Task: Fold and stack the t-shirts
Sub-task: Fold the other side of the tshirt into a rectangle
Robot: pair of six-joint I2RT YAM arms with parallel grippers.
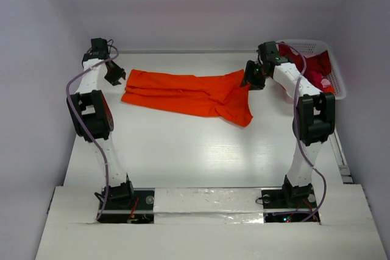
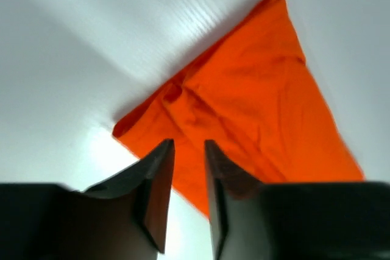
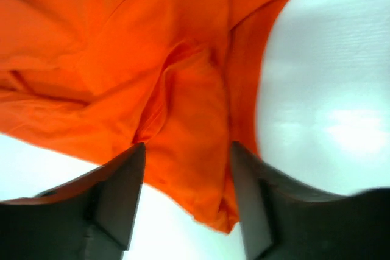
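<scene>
Item: orange t-shirt [image 1: 183, 92], lying rumpled across the far half of the surface [image 1: 195, 156]. Light, limp and easily creased, I judge; I'd pinch an edge at each end. Left end effector [image 2: 187, 145] and right end effector [image 3: 187, 147]: jaws apart, empty, over opposite ends.

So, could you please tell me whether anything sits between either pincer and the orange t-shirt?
Nothing visible does. The left pincer and right pincer both hang open at opposite ends of the orange t-shirt, with no object between.
</scene>
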